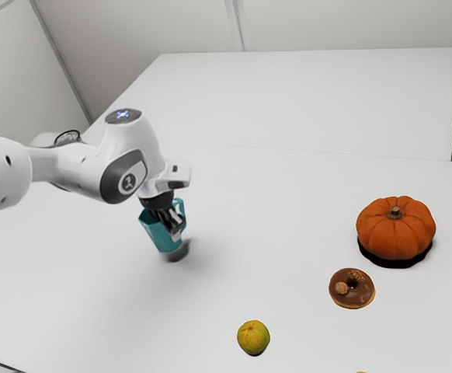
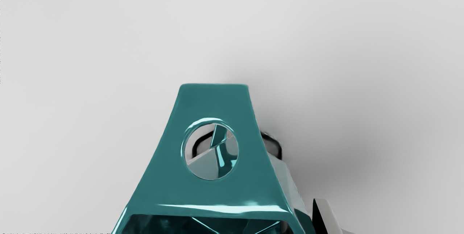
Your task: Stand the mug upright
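A: Exterior view. Mug (image 1: pixel 158 233) where?

B: Right under the hand, toward the exterior view's left. Well apart from fruit (image 1: pixel 253 337), donut (image 1: pixel 352 288) and pumpkin (image 1: pixel 396 228).

A: Upright?

B: Not quite. Leaning, mouth up and toward the exterior view's left, base low and toward its right. Dark shadow close beneath; base touching table (image 1: pixel 94 326) or just above, cannot tell.

A: Gripper (image 1: pixel 175 226)?

B: Down at mug, pointing at table. Closed on mug, by the look of it: too steep a lean to stand unheld.

A: Wrist view now.

B: Holed side (image 2: pixel 208 100) of mug facing the camera, rim (image 2: pixel 224 209) nearest the hand. One finger (image 2: pixel 328 217) close against mug's outside; other finger's contact hard to make out. Grip judged mostly from the tilt.

A: Progress?

B: Partway, as judged from the pose. Mouth higher than base, so more up than flat. Not yet plumb.

A: Left to do?

B: Take out the lean, seat base flat on table, then let go and back off clear of rim.
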